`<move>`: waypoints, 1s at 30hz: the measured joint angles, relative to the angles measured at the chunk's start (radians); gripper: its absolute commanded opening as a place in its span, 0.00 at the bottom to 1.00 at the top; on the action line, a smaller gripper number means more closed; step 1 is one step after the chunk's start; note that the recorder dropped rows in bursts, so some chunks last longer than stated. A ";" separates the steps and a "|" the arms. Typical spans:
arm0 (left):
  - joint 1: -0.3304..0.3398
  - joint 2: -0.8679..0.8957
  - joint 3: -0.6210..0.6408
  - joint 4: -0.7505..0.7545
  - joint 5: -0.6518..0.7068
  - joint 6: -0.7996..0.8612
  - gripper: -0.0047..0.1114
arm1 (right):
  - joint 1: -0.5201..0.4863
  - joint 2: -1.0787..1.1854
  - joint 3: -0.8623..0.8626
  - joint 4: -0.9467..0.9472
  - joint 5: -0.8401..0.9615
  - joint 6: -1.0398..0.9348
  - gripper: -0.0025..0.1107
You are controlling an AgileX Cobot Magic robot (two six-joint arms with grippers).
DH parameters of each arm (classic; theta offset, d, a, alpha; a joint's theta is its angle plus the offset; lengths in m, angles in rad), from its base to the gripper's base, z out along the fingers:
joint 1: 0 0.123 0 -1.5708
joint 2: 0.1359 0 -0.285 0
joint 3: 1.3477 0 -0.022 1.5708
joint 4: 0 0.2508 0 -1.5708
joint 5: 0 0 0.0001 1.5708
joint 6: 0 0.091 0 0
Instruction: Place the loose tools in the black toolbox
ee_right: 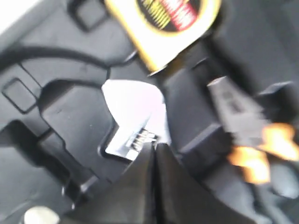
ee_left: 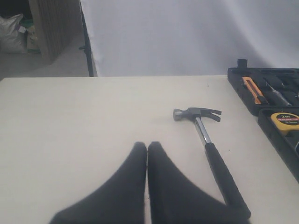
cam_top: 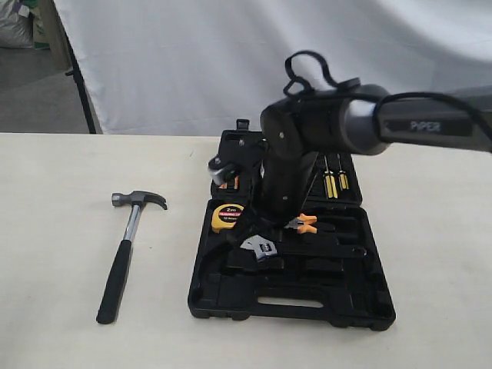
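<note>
The hammer [cam_top: 124, 250] lies flat on the worktop [cam_top: 54, 200], outside the toolbox [cam_top: 361, 304] and apart from its tape-measure [cam_top: 227, 217] end. Its long axis runs roughly parallel to that end wall. The steel head is toward the hinge side with the claws pointing at the toolbox, and the long black grip is toward the slot-handle edge.

The left end effector [ee_left: 146, 144] is pressed together, holds nothing and hovers over bare worktop. The hammer lies ahead of it, between it and the toolbox, so the left arm is judged the nearer.

The right end effector [ee_right: 154, 145] is above the toolbox, pressed together, with its tips clear above the tools near the head of the wrench [cam_top: 259, 247]. The wrench rests in the toolbox just beside the tape measure. That view is blurred, and nothing shows between the tips.

A grasp of the hammer likely requires spreading across the grip.
</note>
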 measured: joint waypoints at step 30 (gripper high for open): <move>0.000 0.000 0.000 0.000 0.000 0.000 0.05 | -0.128 -0.001 0.141 0.020 0.032 0.009 0.03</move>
